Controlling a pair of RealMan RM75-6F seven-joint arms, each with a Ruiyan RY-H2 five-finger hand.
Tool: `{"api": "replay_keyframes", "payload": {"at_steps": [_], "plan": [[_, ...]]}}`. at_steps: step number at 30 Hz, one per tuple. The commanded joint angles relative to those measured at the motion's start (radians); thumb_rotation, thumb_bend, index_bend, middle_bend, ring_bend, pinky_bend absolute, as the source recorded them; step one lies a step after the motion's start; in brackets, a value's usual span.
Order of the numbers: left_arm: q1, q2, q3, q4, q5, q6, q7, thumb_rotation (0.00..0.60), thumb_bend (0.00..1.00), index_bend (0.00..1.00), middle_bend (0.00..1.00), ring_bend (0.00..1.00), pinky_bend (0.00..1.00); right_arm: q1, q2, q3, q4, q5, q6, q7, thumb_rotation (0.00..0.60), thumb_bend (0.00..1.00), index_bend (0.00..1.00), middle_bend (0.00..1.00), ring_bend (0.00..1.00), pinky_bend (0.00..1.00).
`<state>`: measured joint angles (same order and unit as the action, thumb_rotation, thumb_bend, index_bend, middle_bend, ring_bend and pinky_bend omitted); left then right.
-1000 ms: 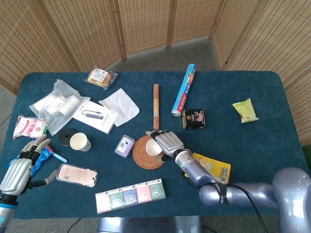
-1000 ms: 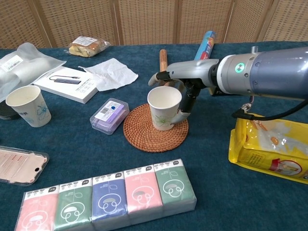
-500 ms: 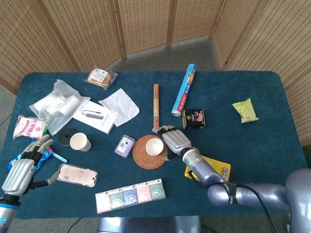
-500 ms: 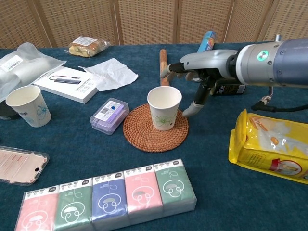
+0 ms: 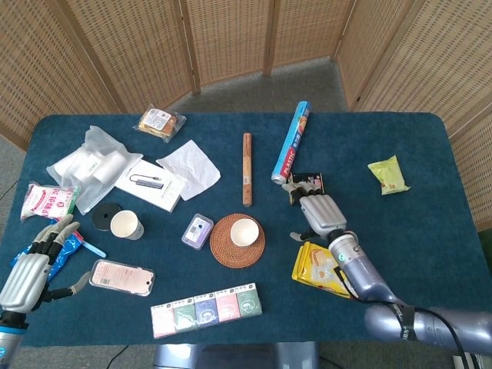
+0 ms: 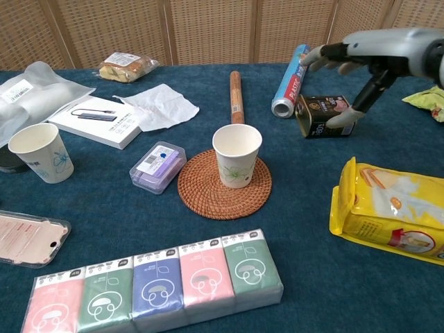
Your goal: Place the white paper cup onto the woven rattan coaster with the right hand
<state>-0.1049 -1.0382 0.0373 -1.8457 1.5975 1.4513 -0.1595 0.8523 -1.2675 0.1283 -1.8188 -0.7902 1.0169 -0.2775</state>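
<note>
A white paper cup [image 5: 244,230] [image 6: 236,155] with a green print stands upright on the round woven rattan coaster [image 5: 223,248] [image 6: 205,192] near the table's middle. My right hand [image 5: 317,210] [image 6: 361,66] is open and empty, well to the right of the cup, raised above a small black tin [image 6: 321,115]. My left hand [image 5: 31,269] is open at the table's front left edge, holding nothing. It does not show in the chest view.
A second paper cup [image 5: 125,224] [image 6: 40,152] stands at the left. A purple box [image 6: 158,166] lies beside the coaster, a row of tissue packs [image 6: 156,286] in front, a yellow bag [image 6: 392,218] at the right, a wooden stick [image 6: 236,94] and a foil roll [image 6: 292,79] behind.
My right hand has let go of the cup on the coaster, opened, and drawn away to the right and up. The cup stays upright. The left hand has barely moved.
</note>
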Motion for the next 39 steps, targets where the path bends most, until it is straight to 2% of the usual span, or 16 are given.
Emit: {"api": "replay_keyframes", "payload": {"at_steps": [1,4,8,14,18,27,31,39], "plan": [[0.006,-0.004,0.001,0.009,0.002,0.008,-0.003,0.450,0.35,0.01,0.00,0.00,0.00,-0.085,0.037,-0.014,-0.031,-0.063,0.100,0.051,0.600,0.24,0.00,0.07,0.02,0.10],[0.015,-0.013,0.004,0.020,-0.001,0.017,0.001,0.454,0.35,0.01,0.00,0.00,0.00,-0.173,0.031,-0.039,-0.028,-0.152,0.209,0.105,0.600,0.24,0.00,0.07,0.02,0.10],[0.028,-0.021,0.011,0.026,-0.004,0.026,0.011,0.455,0.35,0.01,0.00,0.00,0.00,-0.285,0.032,-0.092,-0.001,-0.249,0.342,0.112,0.600,0.24,0.00,0.07,0.00,0.08],[0.044,-0.009,0.017,0.022,0.000,0.044,0.040,0.450,0.35,0.01,0.00,0.00,0.00,-0.418,0.066,-0.150,0.024,-0.318,0.449,0.129,0.600,0.27,0.00,0.07,0.00,0.07],[0.052,-0.004,0.021,0.025,0.002,0.049,0.063,0.457,0.35,0.03,0.00,0.00,0.00,-0.496,0.076,-0.165,0.047,-0.357,0.508,0.166,0.600,0.29,0.00,0.07,0.00,0.02],[0.064,0.004,0.020,0.015,0.071,0.098,0.177,0.477,0.35,0.07,0.00,0.00,0.00,-0.630,0.081,-0.180,0.088,-0.428,0.594,0.215,0.600,0.28,0.00,0.04,0.00,0.00],[0.071,0.002,0.021,0.003,0.071,0.107,0.158,0.483,0.35,0.08,0.00,0.00,0.00,-0.667,0.082,-0.179,0.089,-0.432,0.586,0.235,0.600,0.27,0.00,0.04,0.00,0.00],[0.076,0.007,0.031,-0.037,0.094,0.105,0.197,0.479,0.35,0.08,0.00,0.00,0.00,-0.716,0.086,-0.170,0.106,-0.472,0.571,0.272,0.600,0.27,0.00,0.03,0.00,0.00]]}}
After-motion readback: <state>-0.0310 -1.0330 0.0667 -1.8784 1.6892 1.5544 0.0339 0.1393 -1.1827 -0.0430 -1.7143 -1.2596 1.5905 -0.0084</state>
